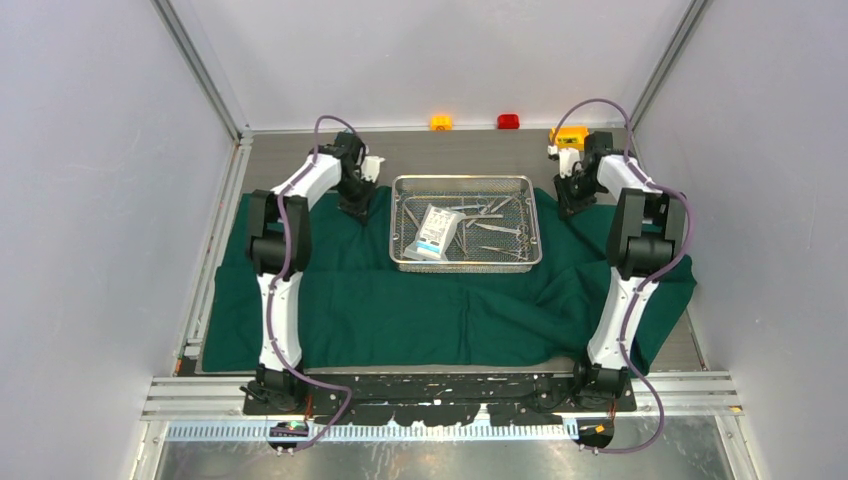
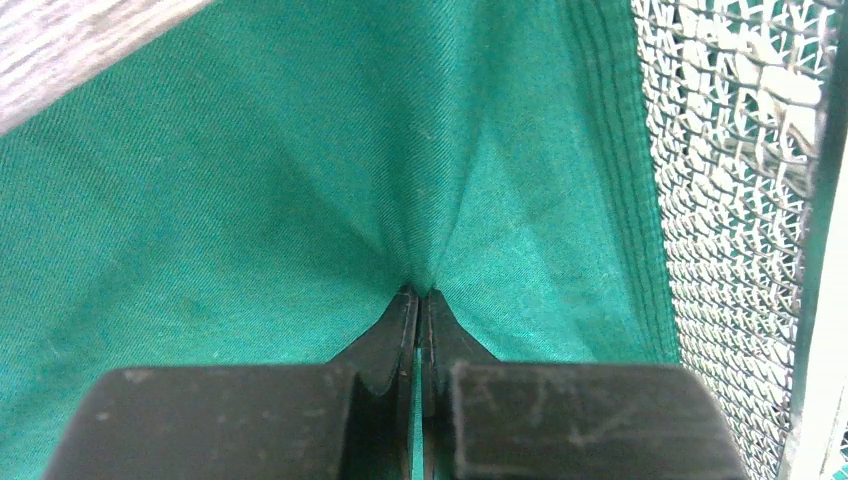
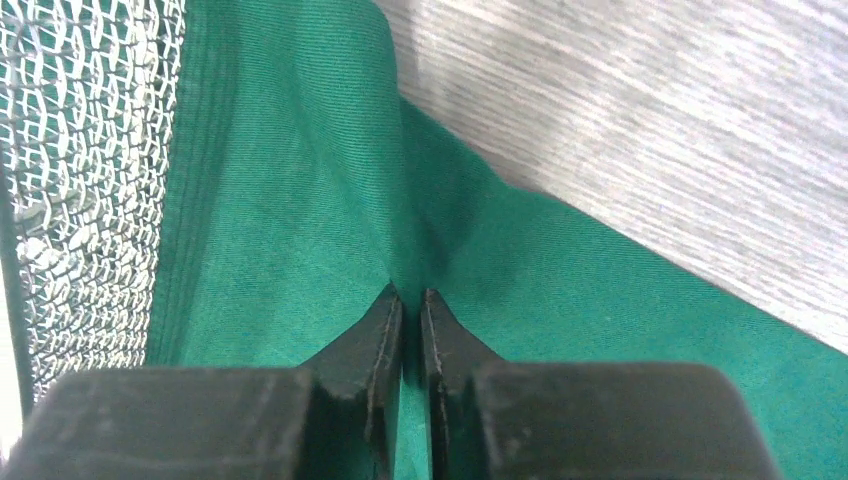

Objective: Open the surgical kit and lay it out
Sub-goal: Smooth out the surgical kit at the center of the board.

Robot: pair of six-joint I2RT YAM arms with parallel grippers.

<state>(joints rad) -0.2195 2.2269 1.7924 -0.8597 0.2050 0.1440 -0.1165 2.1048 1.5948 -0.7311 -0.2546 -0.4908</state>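
Dark green drape [image 1: 400, 310] lies spread, rumpled, under steel mesh tray [image 1: 462, 179]

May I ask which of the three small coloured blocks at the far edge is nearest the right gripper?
The small yellow box, behind the right gripper; the orange block and red block sit further left.

light: bright, even | shadows: soft | glare: wire-mesh tray [image 2: 745, 150] | wrist foregrounds: blurred
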